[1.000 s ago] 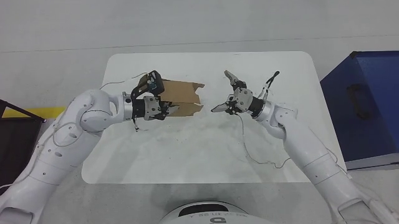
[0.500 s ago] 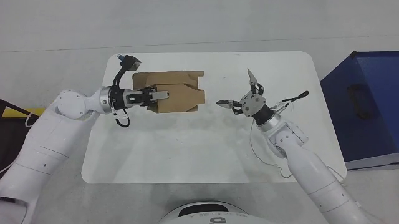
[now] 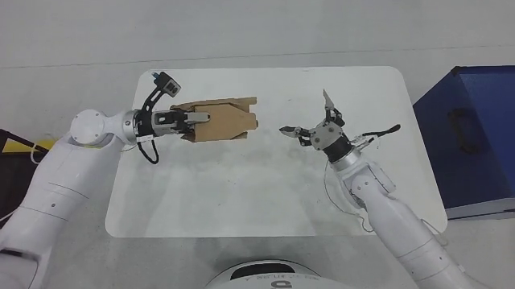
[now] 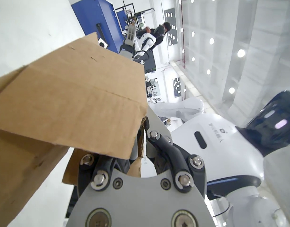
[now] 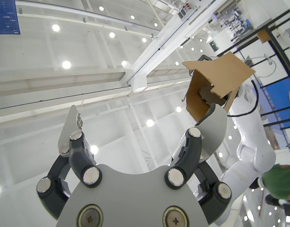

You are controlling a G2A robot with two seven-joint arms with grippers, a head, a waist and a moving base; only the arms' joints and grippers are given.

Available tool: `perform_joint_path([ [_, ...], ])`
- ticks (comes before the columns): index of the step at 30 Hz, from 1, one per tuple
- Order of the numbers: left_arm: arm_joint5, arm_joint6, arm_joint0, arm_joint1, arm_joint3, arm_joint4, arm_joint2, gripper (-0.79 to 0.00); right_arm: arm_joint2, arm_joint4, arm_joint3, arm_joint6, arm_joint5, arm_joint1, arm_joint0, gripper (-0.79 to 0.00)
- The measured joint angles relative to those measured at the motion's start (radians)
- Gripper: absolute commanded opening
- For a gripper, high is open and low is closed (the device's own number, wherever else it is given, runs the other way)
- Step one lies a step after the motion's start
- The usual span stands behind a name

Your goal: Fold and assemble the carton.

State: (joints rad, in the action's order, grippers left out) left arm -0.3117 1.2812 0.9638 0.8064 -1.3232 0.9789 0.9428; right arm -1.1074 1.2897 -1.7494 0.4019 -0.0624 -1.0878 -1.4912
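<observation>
A brown cardboard carton (image 3: 227, 119), partly unfolded with flaps loose, is held above the white table (image 3: 241, 192) left of centre. My left gripper (image 3: 195, 118) is shut on its left end. In the left wrist view the fingers (image 4: 156, 128) pinch a flap edge of the carton (image 4: 71, 90). My right gripper (image 3: 304, 113) stands open to the right of the carton, a short gap away, with nothing in it. In the right wrist view its own gripper (image 5: 142, 121) has its fingers spread wide, with the carton (image 5: 220, 76) beyond one fingertip.
A blue cabinet (image 3: 475, 136) stands off the table's right side. A thin cable trails on the table beside the right arm (image 3: 378, 192). A dark frame (image 3: 12, 168) sits at the far left.
The left arm swung outward and turned the carton, now tilted and held a little farther back. The right gripper drew back to the right, away from the carton, and stayed open.
</observation>
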Motion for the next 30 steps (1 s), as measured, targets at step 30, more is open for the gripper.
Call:
perform_joint_path([
  [30,0.566,0.255,-0.234,0.250,0.423,0.435,-0.290,-0.785,0.226,-0.983,-0.004,-0.527,-0.334,-0.091,0.001,0.000],
])
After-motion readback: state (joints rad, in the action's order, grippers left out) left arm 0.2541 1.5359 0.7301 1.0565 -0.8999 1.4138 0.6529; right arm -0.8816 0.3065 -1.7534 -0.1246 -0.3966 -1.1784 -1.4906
